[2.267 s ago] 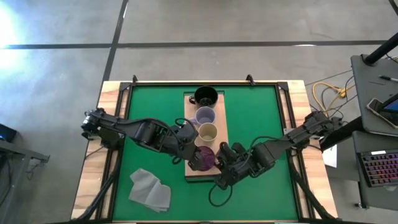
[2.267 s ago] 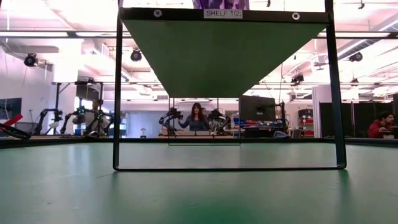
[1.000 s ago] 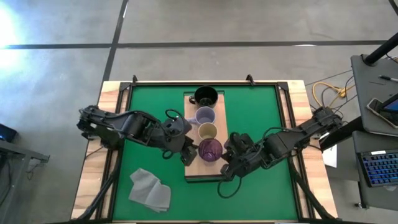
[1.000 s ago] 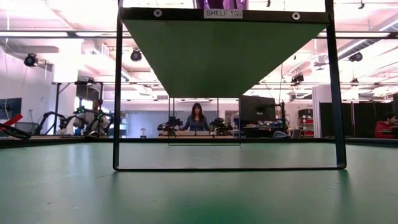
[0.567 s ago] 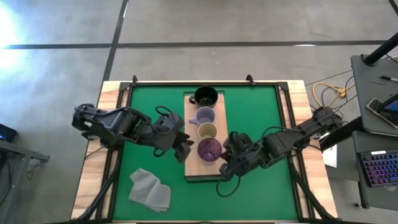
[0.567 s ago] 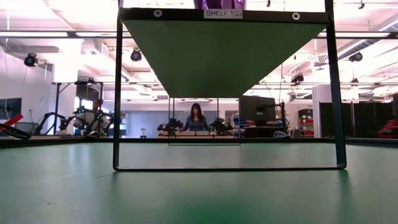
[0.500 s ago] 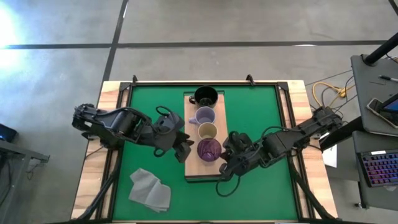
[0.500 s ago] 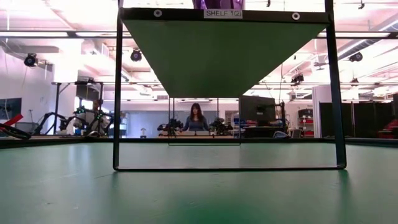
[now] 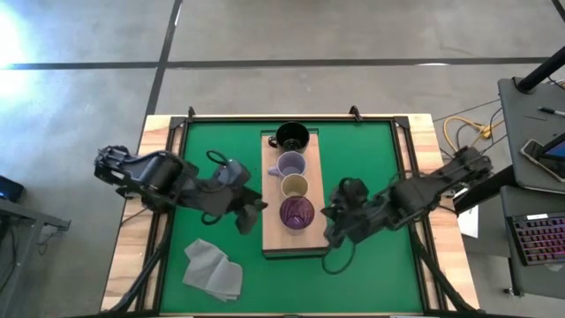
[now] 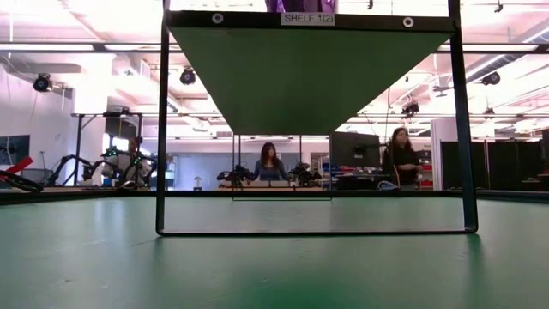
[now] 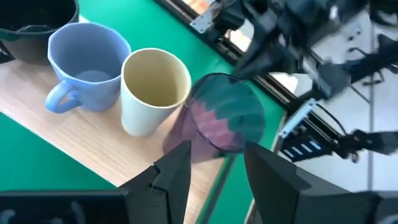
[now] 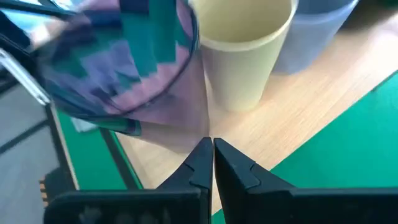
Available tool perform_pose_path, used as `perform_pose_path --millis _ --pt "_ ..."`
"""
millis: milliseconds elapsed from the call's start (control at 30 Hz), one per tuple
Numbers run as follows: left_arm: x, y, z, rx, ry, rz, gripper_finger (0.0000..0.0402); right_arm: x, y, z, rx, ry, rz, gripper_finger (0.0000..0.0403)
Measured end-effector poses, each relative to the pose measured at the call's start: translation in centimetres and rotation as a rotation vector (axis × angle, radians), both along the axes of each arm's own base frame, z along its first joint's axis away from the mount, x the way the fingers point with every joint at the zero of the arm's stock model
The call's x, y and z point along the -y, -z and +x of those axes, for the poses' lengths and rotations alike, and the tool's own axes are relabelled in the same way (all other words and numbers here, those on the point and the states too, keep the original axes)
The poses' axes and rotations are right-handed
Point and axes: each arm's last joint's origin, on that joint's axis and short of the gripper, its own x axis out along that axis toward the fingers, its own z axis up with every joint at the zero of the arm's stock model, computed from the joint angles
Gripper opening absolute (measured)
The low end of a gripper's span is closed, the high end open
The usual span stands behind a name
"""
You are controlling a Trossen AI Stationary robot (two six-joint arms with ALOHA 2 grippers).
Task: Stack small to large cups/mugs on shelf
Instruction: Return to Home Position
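On the long wooden shelf (image 9: pixel 271 238), four vessels stand in a row from far to near: a black mug (image 9: pixel 292 136), a lavender mug (image 9: pixel 290 165), a beige cup (image 9: pixel 295 186) and a dark purple tumbler (image 9: pixel 297 214). All of them are upright on their bases. To the left of the tumbler, off the shelf's left edge, my left gripper (image 9: pixel 250 213) is open with nothing between its fingers (image 11: pixel 177 163). Right of the tumbler, my right gripper (image 9: pixel 330 221) is shut and clear of it. The right wrist view shows the tumbler (image 12: pixel 134 68) and the beige cup (image 12: pixel 245 46) just beyond its shut fingertips (image 12: pixel 212 149).
The shelf stands raised on a dark frame (image 10: pixel 161 129) over the green mat (image 9: pixel 371 168). A grey folded cloth (image 9: pixel 214 269) lies on the mat at the near left. Beyond the table, people (image 10: pixel 268 161) stand in the room.
My left gripper has drawn back from the tumbler toward the table's left edge, opening wider. My right gripper has pulled away from the tumbler toward the right edge, staying shut. The tumbler has stayed upright at the near end of the row.
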Motion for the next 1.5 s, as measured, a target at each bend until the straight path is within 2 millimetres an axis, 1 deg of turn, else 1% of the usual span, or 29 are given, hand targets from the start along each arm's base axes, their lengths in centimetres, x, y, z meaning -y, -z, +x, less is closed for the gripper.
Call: perform_pose_path --millis 67,167,233,267,333,367,400,500,567,633,667,700,767,833,867,933,1000,1067,1133,1200,1267,1367,1500 --pt "0.1 -0.3 -0.6 0.011 0.021 0.010 0.0134 0.5 -1.2 -1.1 0.042 -0.009 -0.006 0.0009" --pt "0.9 -0.7 -0.8 0.044 0.097 0.060 0.0134 1.0 -3.1 -3.0 0.104 -0.031 0.034 0.0009" --pt "1.4 -0.8 -0.8 0.055 0.141 0.092 0.0134 1.2 -4.1 -4.3 0.120 -0.064 0.129 0.0009" --pt "1.5 -0.7 -0.9 0.046 0.154 0.092 0.0134 1.3 -4.6 -4.9 0.137 -0.062 0.192 0.0009" --pt "1.7 -0.7 -0.9 0.039 0.163 -0.023 0.0134 1.5 -5.8 -5.8 0.214 -0.061 0.255 0.0009" --pt "2.1 -0.6 -0.9 0.031 0.212 -0.037 0.0134 1.4 -6.5 -6.2 0.263 -0.090 0.251 0.0009" --pt "2.6 -0.5 -0.8 0.045 0.283 -0.001 0.0134 1.2 -7.2 -6.6 0.317 -0.149 0.227 0.0009" --pt "4.8 -1.2 0.2 0.247 0.464 0.144 0.0134 -0.1 -9.4 -7.4 0.500 -0.359 0.099 0.0009" --pt "5.9 -2.2 0.4 0.446 0.606 0.206 0.0134 -1.1 -10.6 -7.8 0.608 -0.508 0.025 0.0009" --pt "6.5 -3.1 0.5 0.661 0.735 0.262 0.0134 -2.3 -11.6 -8.3 0.718 -0.653 -0.022 0.0009" --pt "6.6 -3.2 0.4 0.748 0.780 0.283 0.0134 -2.9 -11.8 -8.6 0.752 -0.720 -0.036 0.0009" --pt "6.8 -3.0 0.5 0.803 0.803 0.295 0.0134 -3.6 -11.8 -8.8 0.768 -0.784 -0.057 0.0009" --pt "7.0 -1.7 0.8 0.831 0.816 0.318 0.0134 -5.0 -11.2 -8.8 0.772 -0.897 -0.108 0.0009" --pt "7.2 0.0 1.1 0.836 0.819 0.332 0.0134 -6.2 -10.1 -8.4 0.728 -0.929 -0.115 0.0009" --pt "7.2 0.6 1.2 0.848 0.814 0.336 0.0134 -6.5 -9.7 -8.1 0.709 -0.927 -0.108 0.0009" --pt "6.4 1.8 0.9 0.860 0.800 0.361 0.0134 -6.5 -8.8 -7.6 0.666 -0.921 -0.126 0.0009" --pt "4.5 2.2 0.2 0.871 0.774 0.373 0.0134 -5.4 -7.6 -7.0 0.595 -0.895 -0.155 0.0009" --pt "2.0 2.3 -1.0 0.879 0.748 0.392 0.0134 -3.2 -6.8 -6.7 0.545 -0.877 -0.137 0.0009" --pt "-0.9 2.4 -2.5 0.892 0.723 0.429 0.0134 -0.3 -7.0 -7.1 0.584 -0.887 -0.125 0.0009" --pt "-3.4 2.7 -4.2 0.891 0.683 0.464 0.0134 2.4 -7.4 -8.0 0.668 -0.864 -0.133 0.0009" --pt "-5.5 3.2 -5.9 0.878 0.617 0.476 0.0134 4.6 -7.0 -8.8 0.705 -0.814 -0.144 0.0009" --pt "-7.2 4.5 -7.9 0.873 0.563 0.483 0.0134 6.8 -5.5 -10.4 0.695 -0.752 -0.165 0.0009" --pt "-7.5 7.2 -9.6 0.842 0.547 0.401 0.0134 8.4 -3.8 -12.3 0.788 -0.677 -0.190 0.0009"
